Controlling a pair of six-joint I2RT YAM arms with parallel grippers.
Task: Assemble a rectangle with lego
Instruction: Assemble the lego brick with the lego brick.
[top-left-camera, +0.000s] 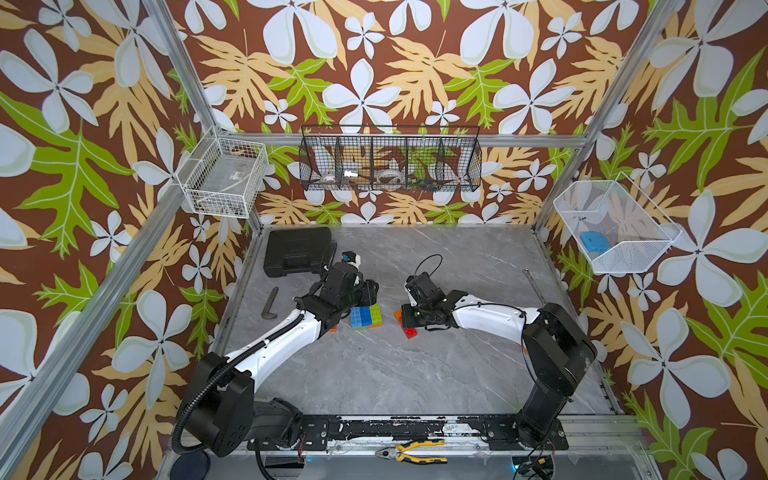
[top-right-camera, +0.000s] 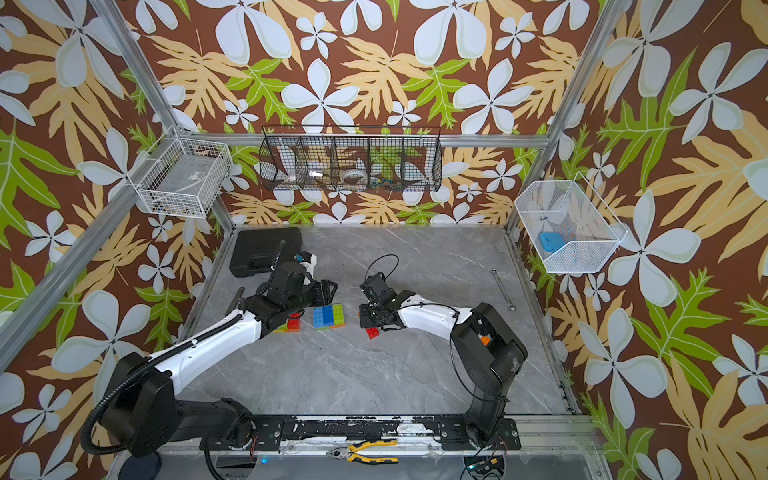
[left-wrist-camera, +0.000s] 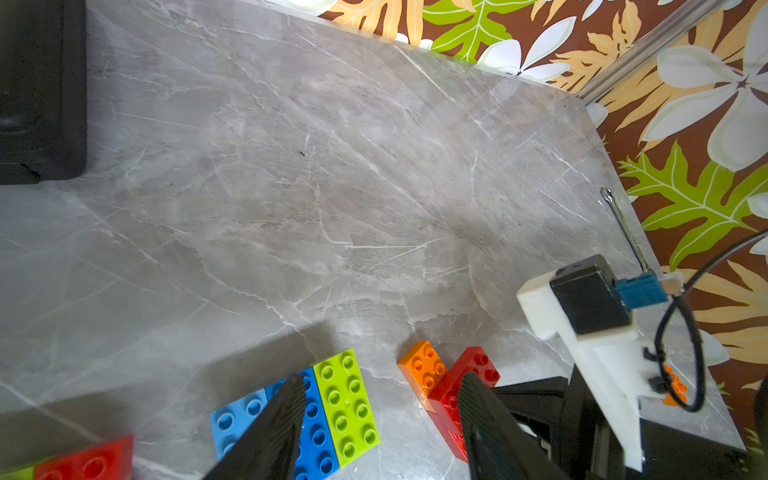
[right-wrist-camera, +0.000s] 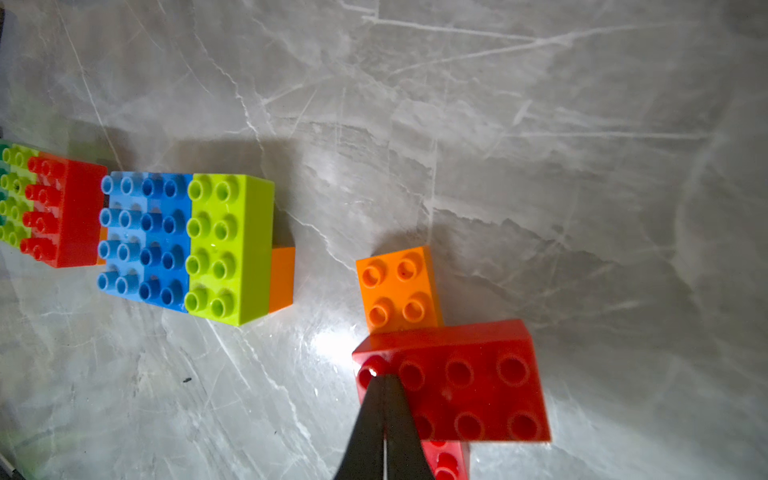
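Hovering partly spread and empty, the left hand (left-wrist-camera: 382, 378) is hanging over the blue-and-lime slab (left-wrist-camera: 349, 411) at lower centre; the right hand (right-wrist-camera: 384, 378), fully closed, is touching the red brick (right-wrist-camera: 469, 386) at lower right. Next it is probably needing to spread, grip that brick and add it.

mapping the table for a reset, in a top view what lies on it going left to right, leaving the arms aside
black case → blue and lime lego block → red lego brick → thin metal wrench
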